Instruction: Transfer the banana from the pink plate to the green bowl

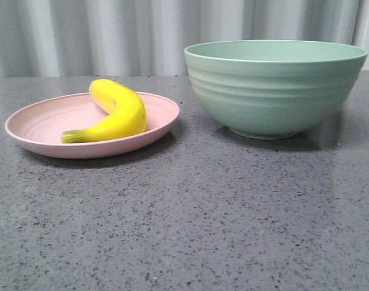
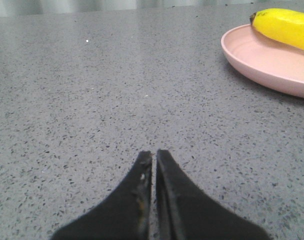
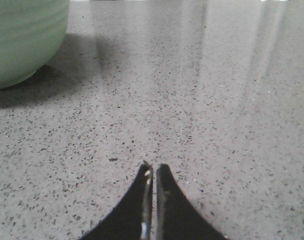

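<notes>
**Banana Sits on the Pink Plate, Both Grippers Closed**

The banana (image 1: 119,111) lies on the pink plate (image 1: 39,127). It is bright yellow and curved. Its green stem end points toward the near edge of the counter (image 1: 184,224), and its other end points toward the far edge. The plate sits on the left part of the gray speckled counter, closer to the far edge than the near one.

The green bowl (image 1: 274,88) stands on the right part of the counter, just beside the plate. The two do not touch; a strip of bare counter shows between them. The bowl is much taller than the plate, and it has ridges around its outside.

The left gripper (image 2: 154,156) has its two black fingers pressed almost together, with only a thin slit between them. It holds nothing. It is low over the bare counter, and the plate with the banana's dark tip (image 2: 253,18) is well apart from it.

The right gripper (image 3: 153,168) is pinched closed the same way and holds nothing. It is also low over bare counter, with the green bowl off to one side of it.
</notes>
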